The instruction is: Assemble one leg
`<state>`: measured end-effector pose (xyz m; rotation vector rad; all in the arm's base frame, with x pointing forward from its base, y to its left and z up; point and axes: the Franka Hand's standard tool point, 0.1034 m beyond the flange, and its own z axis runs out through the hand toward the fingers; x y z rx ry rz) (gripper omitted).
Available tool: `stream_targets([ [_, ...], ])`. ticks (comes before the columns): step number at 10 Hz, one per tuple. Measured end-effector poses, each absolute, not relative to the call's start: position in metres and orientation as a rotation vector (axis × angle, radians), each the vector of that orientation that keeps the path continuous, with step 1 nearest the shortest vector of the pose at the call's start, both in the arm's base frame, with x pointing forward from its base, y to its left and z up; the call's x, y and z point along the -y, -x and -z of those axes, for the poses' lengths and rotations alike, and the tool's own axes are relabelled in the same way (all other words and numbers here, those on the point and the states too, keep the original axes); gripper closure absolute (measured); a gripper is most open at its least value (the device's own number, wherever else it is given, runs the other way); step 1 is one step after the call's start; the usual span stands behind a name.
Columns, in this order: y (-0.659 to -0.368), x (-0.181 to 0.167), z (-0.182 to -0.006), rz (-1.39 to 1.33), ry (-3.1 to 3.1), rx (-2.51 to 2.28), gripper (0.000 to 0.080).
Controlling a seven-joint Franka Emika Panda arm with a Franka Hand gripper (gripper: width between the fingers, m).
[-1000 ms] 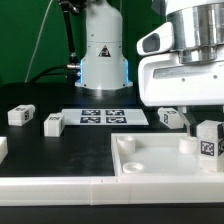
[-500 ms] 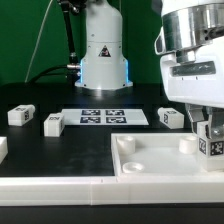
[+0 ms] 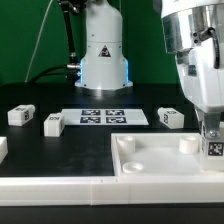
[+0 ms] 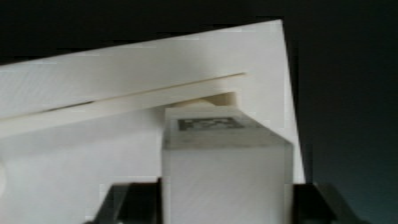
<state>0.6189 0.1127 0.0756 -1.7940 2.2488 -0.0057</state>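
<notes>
My gripper (image 3: 212,135) is shut on a white leg (image 3: 213,143) with a marker tag, at the exterior view's right edge. It holds the leg upright just over the near right corner of the large white square panel (image 3: 150,165). In the wrist view the held leg (image 4: 228,160) fills the middle between my dark fingers (image 4: 134,205), its tagged end close to the panel's corner (image 4: 210,98). Three other legs lie on the black table: two (image 3: 21,115) (image 3: 53,122) at the exterior view's left and one (image 3: 171,117) behind the panel.
The marker board (image 3: 103,117) lies flat on the table in front of the robot base (image 3: 103,60). A round socket (image 3: 127,143) shows in the panel's far left corner. A white part (image 3: 3,148) sits at the left edge.
My arm has shifted the leg only slightly, keeping it at the same height over the panel's near right corner.
</notes>
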Motion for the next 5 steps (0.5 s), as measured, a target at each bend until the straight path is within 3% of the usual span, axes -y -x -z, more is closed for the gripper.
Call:
stream_targets([
  [1, -0.6187, -0.1126, -0.0752, 0.012, 1.833, -2.218, 0.0416],
  [2, -0.6189, -0.1127, -0.0751, 0.018, 1.867, -2.189, 0.0229],
  [5, -0.6205, -0.1128, -0.0771, 0.040, 2.196, -1.878, 0.0164],
])
